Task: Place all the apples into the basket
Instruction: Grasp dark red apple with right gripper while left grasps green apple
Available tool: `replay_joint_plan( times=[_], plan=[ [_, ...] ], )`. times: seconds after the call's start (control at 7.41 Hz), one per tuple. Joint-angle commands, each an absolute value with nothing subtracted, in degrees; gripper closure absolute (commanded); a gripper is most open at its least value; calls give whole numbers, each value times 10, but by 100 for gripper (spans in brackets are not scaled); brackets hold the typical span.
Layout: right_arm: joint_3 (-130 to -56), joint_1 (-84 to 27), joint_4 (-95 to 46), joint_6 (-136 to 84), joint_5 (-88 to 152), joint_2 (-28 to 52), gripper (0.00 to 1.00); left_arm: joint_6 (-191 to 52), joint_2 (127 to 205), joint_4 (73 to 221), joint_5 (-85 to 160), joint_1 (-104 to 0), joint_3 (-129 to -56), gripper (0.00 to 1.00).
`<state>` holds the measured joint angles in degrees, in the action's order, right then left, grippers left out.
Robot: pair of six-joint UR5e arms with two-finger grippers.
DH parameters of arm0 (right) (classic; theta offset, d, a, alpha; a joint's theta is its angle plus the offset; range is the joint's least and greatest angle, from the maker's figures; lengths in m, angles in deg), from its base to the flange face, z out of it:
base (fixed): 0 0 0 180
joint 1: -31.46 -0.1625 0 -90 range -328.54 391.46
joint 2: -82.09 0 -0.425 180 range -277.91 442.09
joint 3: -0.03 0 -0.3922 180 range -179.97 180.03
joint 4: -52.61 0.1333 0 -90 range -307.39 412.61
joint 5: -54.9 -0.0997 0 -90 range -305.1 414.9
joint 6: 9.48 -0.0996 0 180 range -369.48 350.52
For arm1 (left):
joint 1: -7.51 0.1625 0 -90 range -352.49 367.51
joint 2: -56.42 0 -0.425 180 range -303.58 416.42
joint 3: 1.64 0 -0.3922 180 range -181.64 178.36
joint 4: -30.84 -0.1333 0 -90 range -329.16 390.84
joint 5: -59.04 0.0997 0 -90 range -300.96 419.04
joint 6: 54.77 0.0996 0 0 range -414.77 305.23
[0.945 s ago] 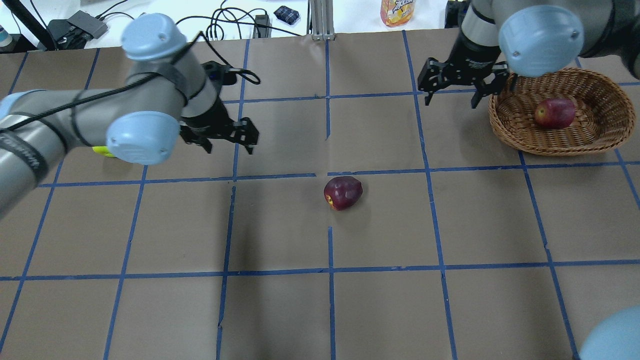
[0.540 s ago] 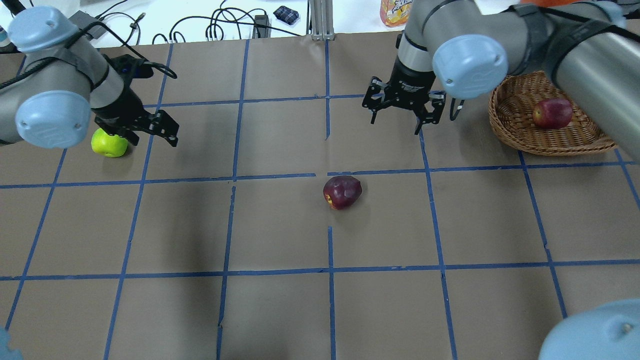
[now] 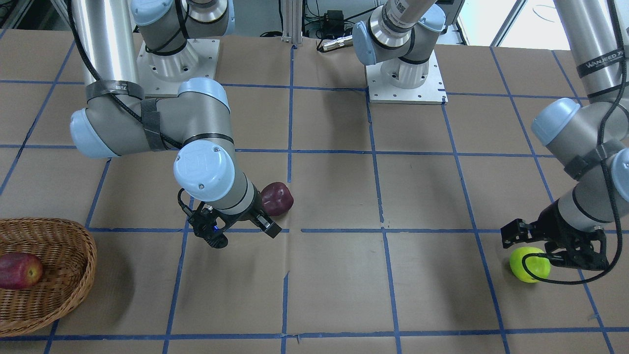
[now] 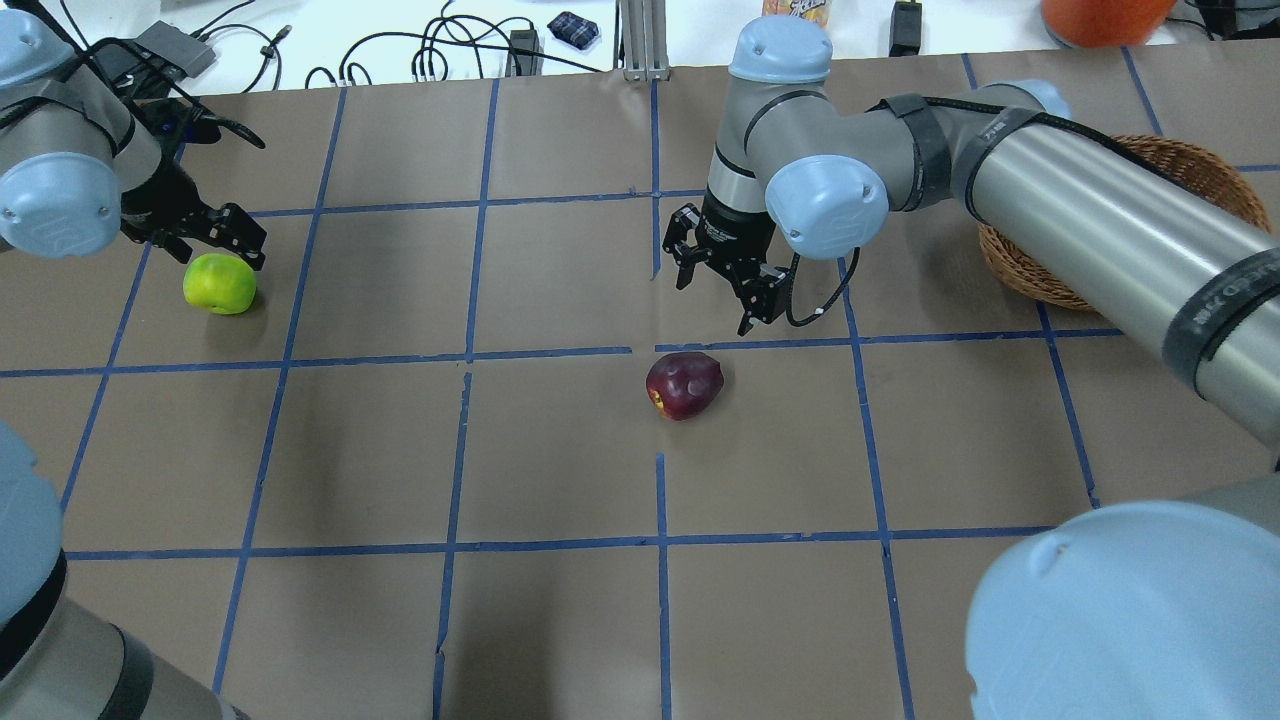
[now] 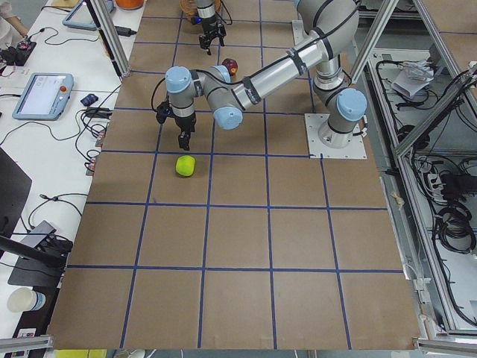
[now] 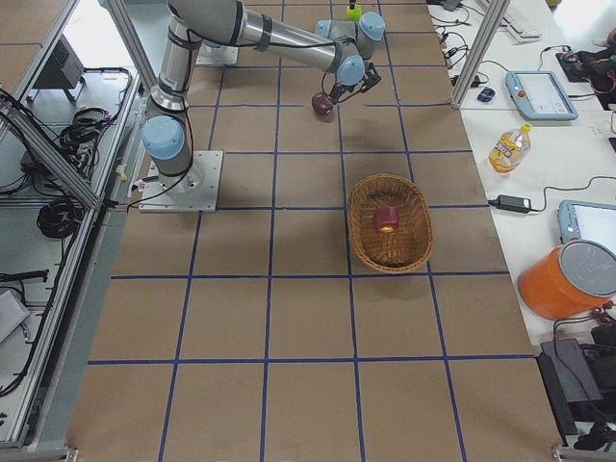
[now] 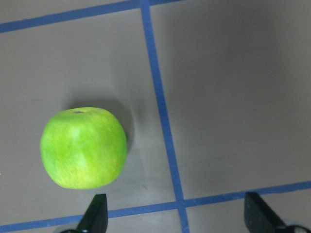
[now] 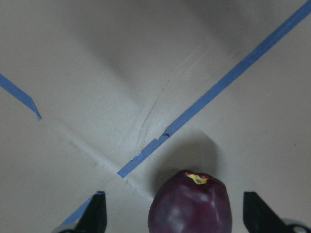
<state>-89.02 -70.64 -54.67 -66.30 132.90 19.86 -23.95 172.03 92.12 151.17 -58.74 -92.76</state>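
A lime green apple [image 4: 219,283] lies at the table's far left. My left gripper [image 4: 222,252] hovers open just above and behind it. In the left wrist view the green apple [image 7: 83,148] sits left of the gap of the left gripper [image 7: 176,216]. A dark maroon apple [image 4: 684,384] lies mid-table. My right gripper [image 4: 714,300] is open, just beyond it. In the right wrist view the maroon apple [image 8: 189,204] lies between the open fingers. The red apple [image 3: 19,270] lies in the wicker basket [image 3: 59,246]. In the overhead view my right arm partly hides the basket [image 4: 1190,165].
Blue tape lines grid the brown table. Cables [image 4: 450,50] and an orange bucket [image 4: 1100,15] sit beyond the far edge. A juice bottle [image 6: 508,146] and tablets lie on the side bench. The arm bases [image 3: 405,78] stand at the robot's edge.
My left gripper has swung left, from mid-left to above the green apple. My right gripper has moved from beside the basket to just beyond the maroon apple. The apples have not moved.
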Motion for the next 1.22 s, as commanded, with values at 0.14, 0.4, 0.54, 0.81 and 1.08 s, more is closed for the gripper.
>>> replay_joint_plan(
  times=[0.14,0.4,0.54,0.81,1.08],
  plan=[
    [-929,-708,-548,-678,1309,202,0,-237,1760,899,1517,-567,-907,0],
    [-934,-713,-549,-671,1270,204,0,-239,1779,872,1516,-567,-903,0],
    [-935,-714,-549,-671,1270,206,0,-239,1791,871,1516,-567,-903,0],
    [-938,-715,-549,-676,1269,207,0,-241,1806,872,1513,-565,-903,0],
    [-953,-716,-549,-673,1268,207,0,-237,1818,875,1518,-561,-904,0]
  ],
)
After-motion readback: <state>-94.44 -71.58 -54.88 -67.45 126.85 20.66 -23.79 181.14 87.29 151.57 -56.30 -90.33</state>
